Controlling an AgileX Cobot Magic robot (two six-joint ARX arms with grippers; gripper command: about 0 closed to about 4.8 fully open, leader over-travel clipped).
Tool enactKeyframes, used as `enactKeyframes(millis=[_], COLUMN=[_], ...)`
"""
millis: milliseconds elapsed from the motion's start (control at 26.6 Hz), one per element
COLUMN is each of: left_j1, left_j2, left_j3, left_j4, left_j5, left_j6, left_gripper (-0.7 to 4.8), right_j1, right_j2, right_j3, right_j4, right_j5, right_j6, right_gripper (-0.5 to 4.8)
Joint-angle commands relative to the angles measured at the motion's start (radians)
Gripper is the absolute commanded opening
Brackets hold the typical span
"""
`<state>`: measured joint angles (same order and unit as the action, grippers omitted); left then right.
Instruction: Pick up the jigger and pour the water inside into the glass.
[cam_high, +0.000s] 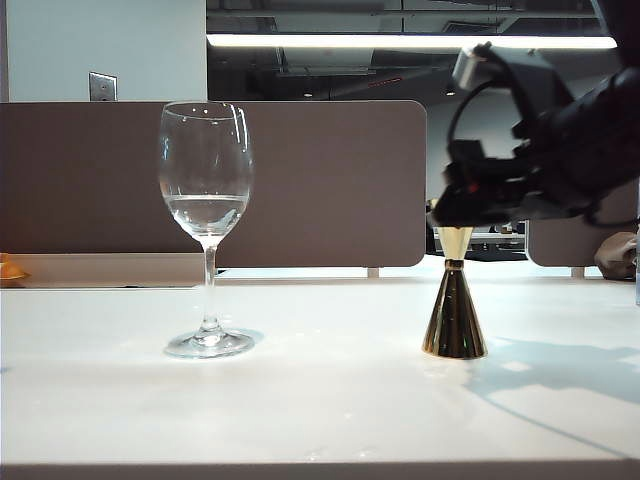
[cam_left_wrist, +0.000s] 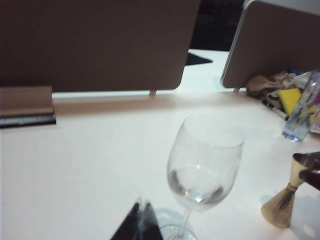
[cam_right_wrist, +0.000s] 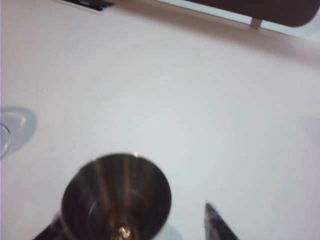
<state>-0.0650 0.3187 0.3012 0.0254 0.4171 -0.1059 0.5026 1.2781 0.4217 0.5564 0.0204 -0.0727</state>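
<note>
Main risk from here: the right gripper (cam_high: 470, 215) hangs right over the jigger (cam_high: 454, 305), so any sideways nudge tips that narrow-waisted thing on the table (cam_high: 330, 400). Its jaws stand wide apart around the upper cup, gripping nothing. Water (cam_high: 206, 211) sits in the wine glass (cam_high: 207, 225), well apart. Left gripper (cam_left_wrist: 140, 225) near the glass, shut and empty.

A white tabletop (cam_high: 320, 400) carries the scene. Along its far edge stands a wide brown divider panel (cam_high: 300, 180), with a second panel (cam_left_wrist: 280, 45) beside it toward the right. At the far right edge lie a crumpled brown cloth (cam_left_wrist: 265, 84), a yellow object (cam_left_wrist: 290, 99) and a clear plastic bottle (cam_left_wrist: 302, 112). A small orange item (cam_high: 10, 268) sits at the far left edge.
</note>
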Motion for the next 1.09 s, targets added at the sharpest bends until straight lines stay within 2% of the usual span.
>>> enactKeyframes(millis=[38, 150, 263, 338, 413, 826, 977, 1089], left_j1=[0.0, 0.0, 0.0, 0.0, 0.001, 0.001, 0.001, 0.001], left_j2=[-0.066, -0.138, -0.24, -0.311, -0.312, -0.313, -0.313, -0.313], left_j3=[0.008, 0.009, 0.009, 0.009, 0.013, 0.013, 0.013, 0.012], left_j4=[-0.005, -0.041, -0.147, -0.226, -0.256, -0.316, -0.354, -0.37], left_j5=[0.01, 0.01, -0.006, -0.043, -0.06, -0.196, -0.196, -0.196], left_j6=[-0.008, -0.011, -0.011, -0.011, -0.039, -0.021, 0.028, 0.028], left_gripper=[-0.04, -0.04, -0.04, -0.04, -0.04, -0.04, -0.04, -0.04], right_j1=[0.001, 0.001, 0.001, 0.001, 0.001, 0.001, 0.001, 0.0], right_j2=[-0.101, -0.202, -0.327, -0.436, -0.53, -0.874, -0.978, -1.069], right_j3=[0.003, 0.002, 0.002, 0.002, 0.0, -0.01, -0.056, -0.101], right_j4=[-0.133, -0.192, -0.299, -0.414, -0.502, -0.748, -0.799, -0.819], right_j5=[0.007, 0.012, 0.046, 0.048, 0.05, 0.117, 0.118, 0.124], right_j6=[0.002, 0.002, 0.002, 0.002, 0.002, 0.002, 0.017, 0.042], right_gripper=[3.13, 2.64, 1.51, 0.31, -0.07, -0.07, -0.07, -0.07])
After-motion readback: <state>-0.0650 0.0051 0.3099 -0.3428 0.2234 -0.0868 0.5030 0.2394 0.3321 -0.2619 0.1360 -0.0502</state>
